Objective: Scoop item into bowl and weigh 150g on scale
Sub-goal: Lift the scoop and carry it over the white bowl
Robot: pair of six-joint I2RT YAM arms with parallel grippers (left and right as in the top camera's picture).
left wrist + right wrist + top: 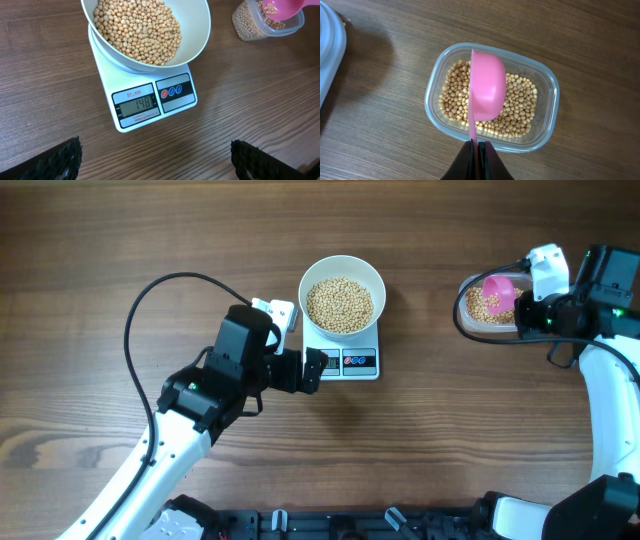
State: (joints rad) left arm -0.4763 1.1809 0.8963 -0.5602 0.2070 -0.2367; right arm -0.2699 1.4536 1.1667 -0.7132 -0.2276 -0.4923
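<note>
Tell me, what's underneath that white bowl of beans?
The white bowl sits on a small white scale, whose display and buttons stick out in front. The bowl covers most of the weighing platform, so its surface is hidden. The beans hide the bowl's inner bottom.

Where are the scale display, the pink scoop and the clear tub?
scale display (136, 106): left wrist view, on the digits.
pink scoop (487, 85): right wrist view, on its rounded back.
clear tub (547, 87): right wrist view, on its rim.
</note>
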